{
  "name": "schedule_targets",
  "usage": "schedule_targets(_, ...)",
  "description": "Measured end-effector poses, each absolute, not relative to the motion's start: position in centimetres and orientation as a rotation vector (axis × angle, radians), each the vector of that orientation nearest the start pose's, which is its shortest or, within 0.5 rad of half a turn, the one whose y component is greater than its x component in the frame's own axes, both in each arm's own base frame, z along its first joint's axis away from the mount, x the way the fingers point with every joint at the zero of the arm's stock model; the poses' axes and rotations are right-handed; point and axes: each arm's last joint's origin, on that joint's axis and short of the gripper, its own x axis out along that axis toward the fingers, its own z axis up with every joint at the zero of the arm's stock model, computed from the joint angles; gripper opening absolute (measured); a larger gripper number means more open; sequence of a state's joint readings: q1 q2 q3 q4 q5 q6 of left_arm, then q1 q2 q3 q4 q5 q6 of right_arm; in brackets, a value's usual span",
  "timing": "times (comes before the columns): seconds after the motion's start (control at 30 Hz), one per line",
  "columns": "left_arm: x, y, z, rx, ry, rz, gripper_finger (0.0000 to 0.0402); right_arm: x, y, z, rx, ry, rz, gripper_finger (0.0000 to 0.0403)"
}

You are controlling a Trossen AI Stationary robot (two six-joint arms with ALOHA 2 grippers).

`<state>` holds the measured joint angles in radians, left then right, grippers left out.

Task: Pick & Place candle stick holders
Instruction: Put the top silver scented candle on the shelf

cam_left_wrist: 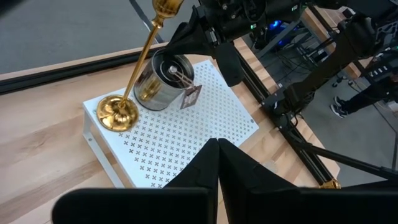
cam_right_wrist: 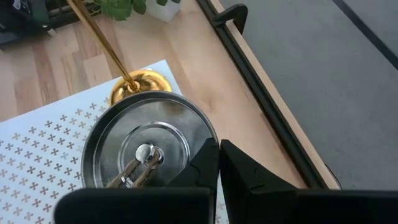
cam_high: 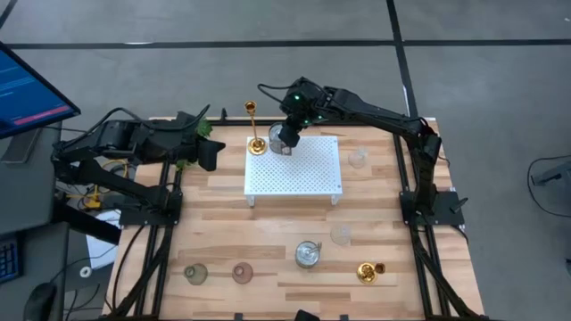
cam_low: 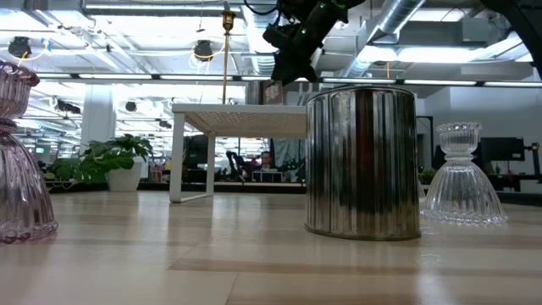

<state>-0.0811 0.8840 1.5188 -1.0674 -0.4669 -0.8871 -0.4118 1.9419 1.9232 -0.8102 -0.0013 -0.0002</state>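
A silvery cup (cam_left_wrist: 163, 81) with a small tag stands on the white perforated stand (cam_high: 308, 174), next to a tall gold holder (cam_high: 255, 129) on the stand's far left corner. My right gripper (cam_high: 287, 138) is over the cup, shut at its rim. My left gripper (cam_high: 212, 153) is shut and empty, left of the stand. Near the table's near edge stand a second silvery cup (cam_high: 307, 254), a gold holder (cam_high: 368, 272), a greenish holder (cam_high: 195, 274) and a pinkish one (cam_high: 242, 272). Clear glass holders (cam_high: 358, 159) (cam_high: 341, 234) stand to the stand's right. My right gripper meets the silvery cup at its rim (cam_right_wrist: 210, 132), on the side away from the gold holder. One finger (cam_right_wrist: 205, 165) lies over the cup's inside and the other outside the wall. The fingers come from above, pointing down. The cup's base rests on the stand.
A green plant (cam_high: 201, 134) stands at the far left by my left arm. In the low view the near silvery cup (cam_low: 360, 161) hides part of the stand. Mostly bare wood lies between the stand and the near row of holders.
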Motion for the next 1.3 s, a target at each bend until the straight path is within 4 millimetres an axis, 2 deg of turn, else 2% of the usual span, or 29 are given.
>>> schedule_targets(0.4,10.09,0.46,46.25,-0.749,0.219,0.526,0.0008,39.39,-16.77,32.92,0.211,0.834,-0.337,0.0000)
schedule_targets(1.3,10.12,0.46,46.30,-0.751,0.213,0.523,0.0008,39.23,-17.18,32.90,0.157,0.845,-0.351,0.0000)
